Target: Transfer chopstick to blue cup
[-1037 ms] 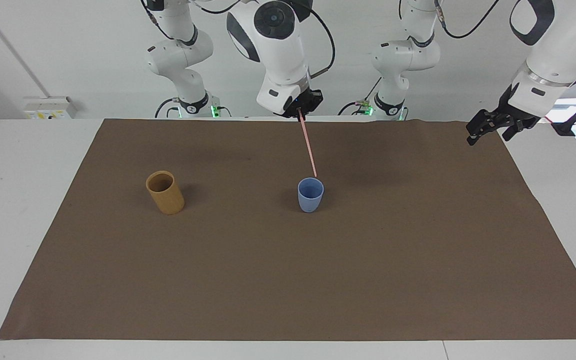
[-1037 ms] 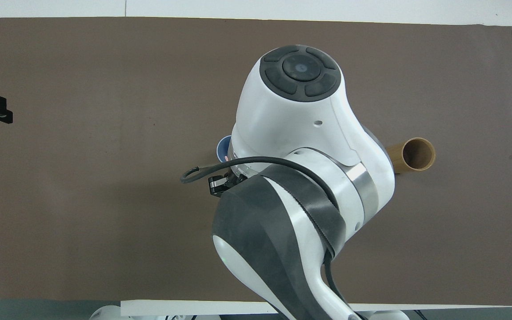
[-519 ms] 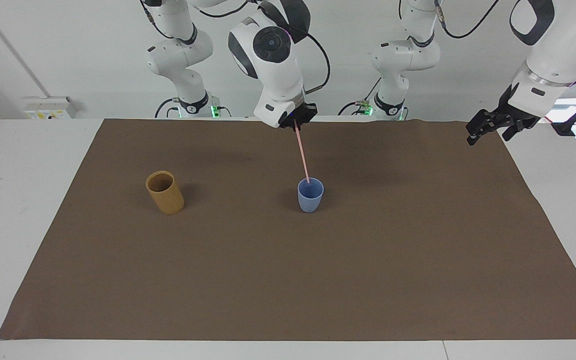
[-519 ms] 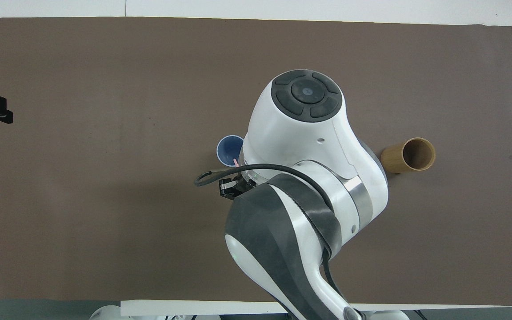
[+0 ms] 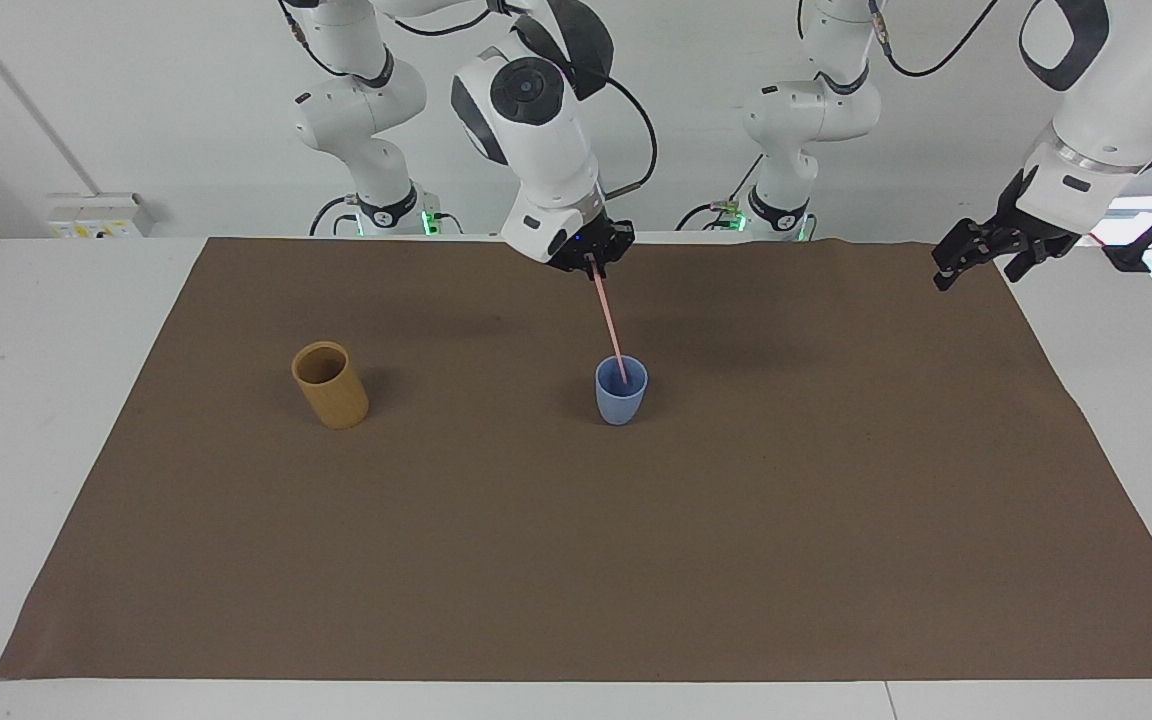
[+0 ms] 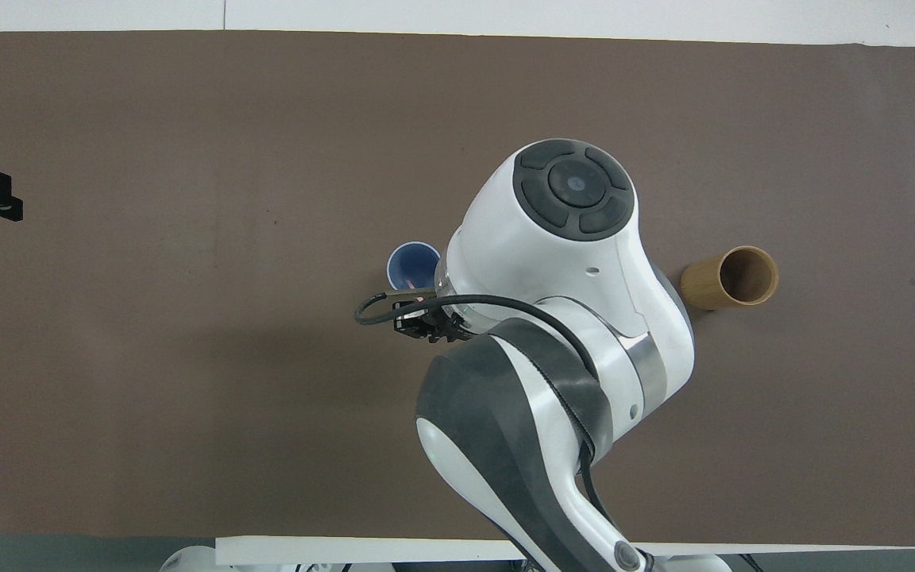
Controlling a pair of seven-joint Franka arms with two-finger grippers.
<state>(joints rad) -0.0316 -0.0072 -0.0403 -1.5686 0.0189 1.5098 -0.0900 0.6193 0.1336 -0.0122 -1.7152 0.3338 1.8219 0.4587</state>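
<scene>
The pale pink chopstick [image 5: 608, 322] slants down from my right gripper [image 5: 592, 262] into the blue cup [image 5: 621, 402], and its lower end is inside the cup's mouth. Its upper end is at the gripper; whether it is still gripped does not show. The small light-blue cup stands upright in the middle of the brown mat. From overhead the right arm covers most of this, with the cup [image 6: 412, 266] showing beside the right gripper [image 6: 419, 316]. My left gripper [image 5: 981, 262] waits open and empty over the mat's corner at the left arm's end.
A taller tan cup [image 5: 331, 385] stands upright on the brown mat [image 5: 636, 560], toward the right arm's end and level with the blue cup. From overhead the tan cup [image 6: 731, 276] shows past the right arm's elbow.
The right gripper has sunk a little. The chopstick's lower end has gone from above the cup's rim down into the cup. The left arm is unmoved.
</scene>
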